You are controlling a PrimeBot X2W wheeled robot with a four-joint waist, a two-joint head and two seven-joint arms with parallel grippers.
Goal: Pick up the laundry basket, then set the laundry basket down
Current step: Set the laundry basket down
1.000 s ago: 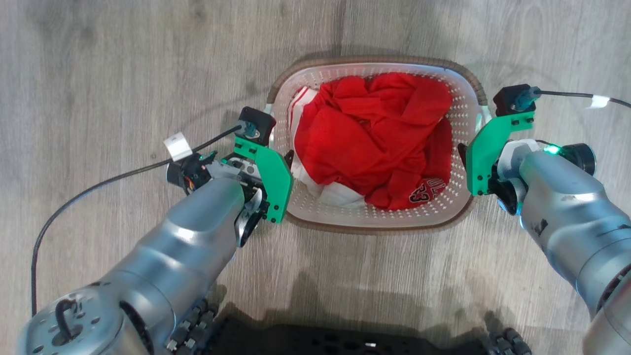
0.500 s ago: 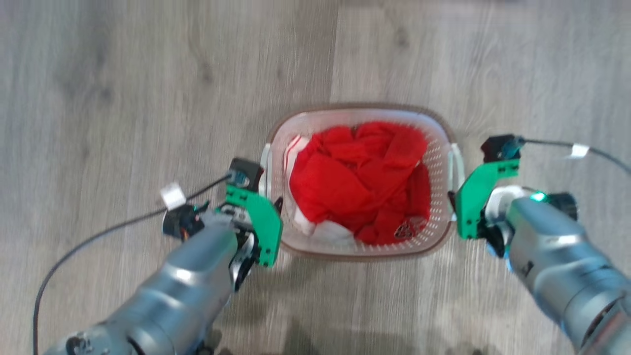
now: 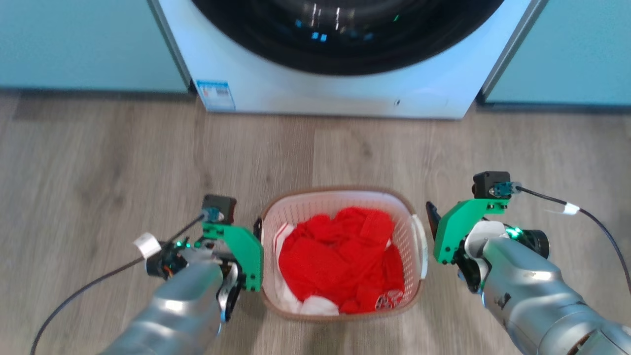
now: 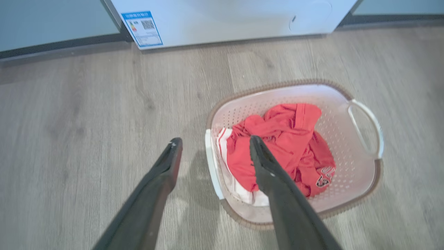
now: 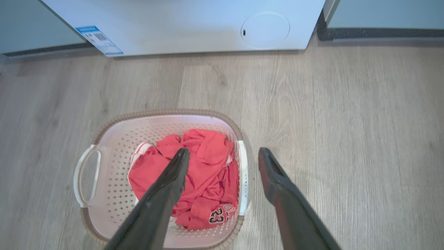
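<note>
The laundry basket (image 3: 335, 190) stands on the wood floor, white and perforated with a brown rim, holding red clothes (image 3: 340, 256). My left gripper (image 3: 256, 230) hangs at its left side. In the left wrist view the left gripper (image 4: 215, 140) is open, one finger outside the white left handle (image 4: 210, 163) and the other over the clothes, above the basket (image 4: 333, 104). My right gripper (image 3: 434, 219) is at the basket's right side. The right wrist view shows the right gripper (image 5: 224, 151) open too, straddling the right handle (image 5: 242, 173) of the basket (image 5: 121, 139) from above.
A white front-loading washer (image 3: 335, 96) with a dark round door stands just beyond the basket, between pale teal cabinet fronts (image 3: 74, 44). Black cables (image 3: 88, 286) trail from both wrists. Bare wood floor (image 3: 98, 162) lies to the left and right.
The head camera has risen and tilted up: the washer has come into view and the basket looks smaller and lower. Both grippers stay at the basket's sides.
</note>
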